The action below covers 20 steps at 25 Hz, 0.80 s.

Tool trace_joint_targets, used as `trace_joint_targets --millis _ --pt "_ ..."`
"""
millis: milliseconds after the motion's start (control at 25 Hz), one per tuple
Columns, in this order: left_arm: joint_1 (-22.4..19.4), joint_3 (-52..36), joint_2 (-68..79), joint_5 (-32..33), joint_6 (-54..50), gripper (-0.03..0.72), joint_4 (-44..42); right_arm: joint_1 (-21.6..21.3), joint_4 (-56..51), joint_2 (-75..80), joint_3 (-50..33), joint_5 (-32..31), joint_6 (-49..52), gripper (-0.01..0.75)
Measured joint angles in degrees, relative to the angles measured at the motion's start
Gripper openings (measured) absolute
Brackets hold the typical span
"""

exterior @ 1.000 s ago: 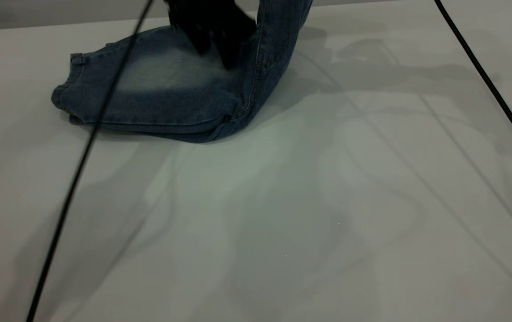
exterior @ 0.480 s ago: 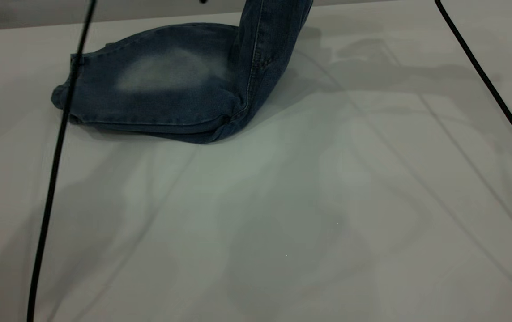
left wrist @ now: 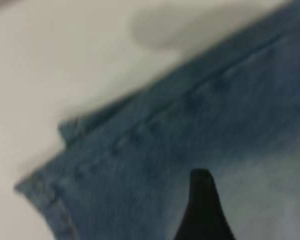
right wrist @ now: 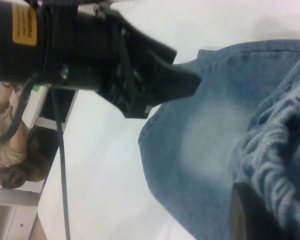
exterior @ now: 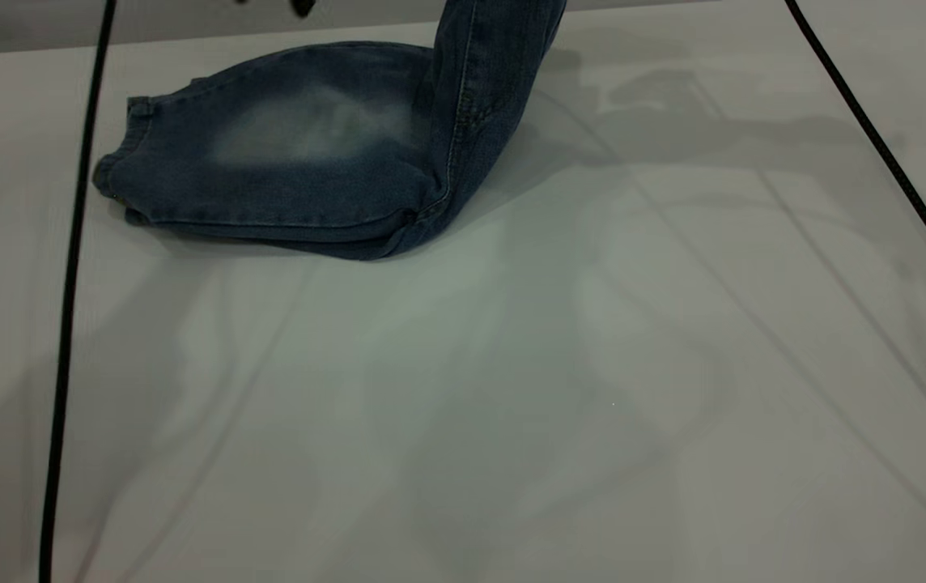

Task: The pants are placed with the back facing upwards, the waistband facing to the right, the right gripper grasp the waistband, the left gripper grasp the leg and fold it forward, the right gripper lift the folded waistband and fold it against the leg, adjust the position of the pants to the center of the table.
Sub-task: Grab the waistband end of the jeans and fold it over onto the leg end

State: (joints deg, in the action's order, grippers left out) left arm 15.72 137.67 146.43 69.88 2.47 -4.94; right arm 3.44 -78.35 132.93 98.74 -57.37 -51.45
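The pants [exterior: 293, 162] lie folded lengthwise on the table [exterior: 511, 364] at the far left, faded patch up. Their right end rises steeply out of the exterior view's top edge. In the right wrist view my right gripper [right wrist: 270, 212] is shut on the ruched waistband [right wrist: 282, 145], one dark finger [right wrist: 250, 215] showing against it. My left gripper [right wrist: 165, 97] hovers open above the flat leg [right wrist: 205, 135], holding nothing; only a tip [exterior: 301, 6] of it shows in the exterior view. One fingertip [left wrist: 202, 210] shows over the denim near the hem [left wrist: 60, 210]. The printed side is hidden.
A black cable [exterior: 66, 324] hangs down the left side and another cable [exterior: 876, 138] crosses the far right. A person's sleeve [right wrist: 10, 145] shows beyond the table's edge in the right wrist view. Bare tabletop spreads in front of and to the right of the pants.
My left gripper has lifted off the flat denim and gone up and left, almost out of the exterior view; its cable swung left. The raised waistband end has barely moved.
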Motion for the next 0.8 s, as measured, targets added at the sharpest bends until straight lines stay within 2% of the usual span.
trace_joint_targets --millis 400,680,800 --pt "-3.8 -17.4 -2.6 -0.1 -0.4 0.468 0.6 0.0 -0.2 0.0 0.0 -0.5 0.0 0.075" --pt "-4.2 -18.7 -2.5 -0.5 -0.4 0.468 0.3 0.1 -1.0 0.0 0.0 -1.2 0.0 0.075" --pt "-4.2 -18.7 -2.5 -4.0 -0.4 0.468 0.3 0.1 -2.1 0.0 0.0 -2.7 -0.2 0.075"
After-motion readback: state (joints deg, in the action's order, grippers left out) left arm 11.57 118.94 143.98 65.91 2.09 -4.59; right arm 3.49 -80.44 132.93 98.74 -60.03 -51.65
